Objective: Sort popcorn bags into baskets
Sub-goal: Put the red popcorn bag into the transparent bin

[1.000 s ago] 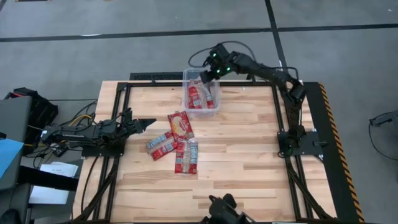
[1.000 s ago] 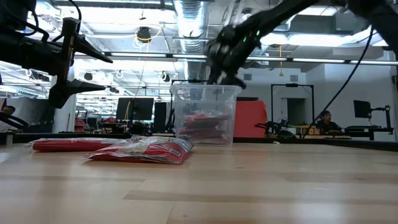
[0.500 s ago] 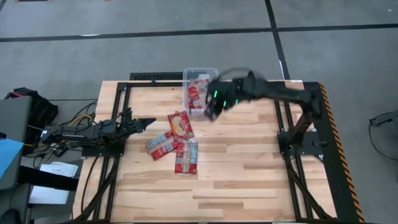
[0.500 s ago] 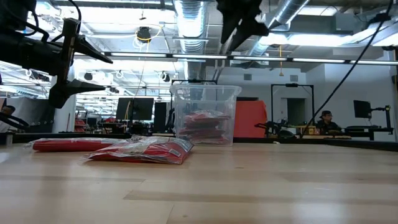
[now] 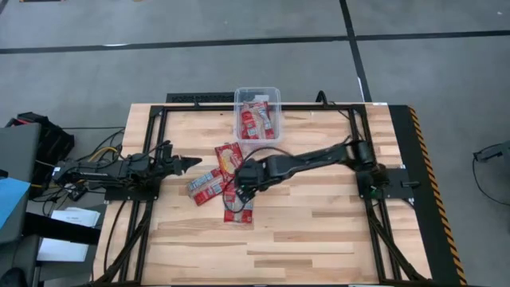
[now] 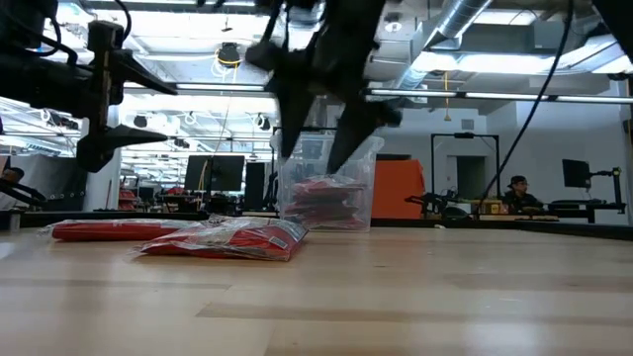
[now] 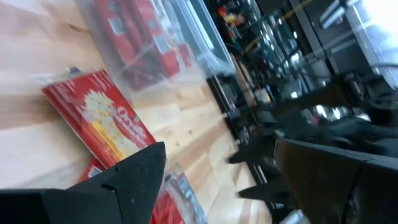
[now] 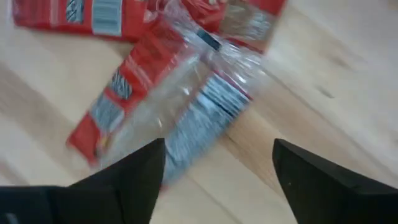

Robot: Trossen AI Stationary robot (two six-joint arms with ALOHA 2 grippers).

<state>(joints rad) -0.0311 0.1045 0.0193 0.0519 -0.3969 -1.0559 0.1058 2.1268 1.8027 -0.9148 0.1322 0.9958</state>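
Observation:
Three red popcorn bags lie loose on the wooden table: one (image 5: 231, 158) near the bin, one (image 5: 205, 184) to its left, one (image 5: 238, 201) nearest the table's near edge. Others lie inside the clear bin (image 5: 256, 113) at the far edge. My right gripper (image 5: 243, 185) is open and hovers above the near bag (image 8: 180, 93), touching nothing. In the low view it hangs in front of the bin (image 6: 326, 183). My left gripper (image 5: 190, 162) is open and waits at the table's left side, off the surface.
Black frame rails run along the table's left and right sides (image 5: 368, 191). Bare wood lies toward the near edge and the right of the bags. A person (image 6: 515, 193) sits far back in the room beyond the table.
My right arm has swung from over the clear bin at the far edge toward the near edge and left, dropping lower, and now stands over the loose bags. Its fingers are empty. The bags on the table have not moved.

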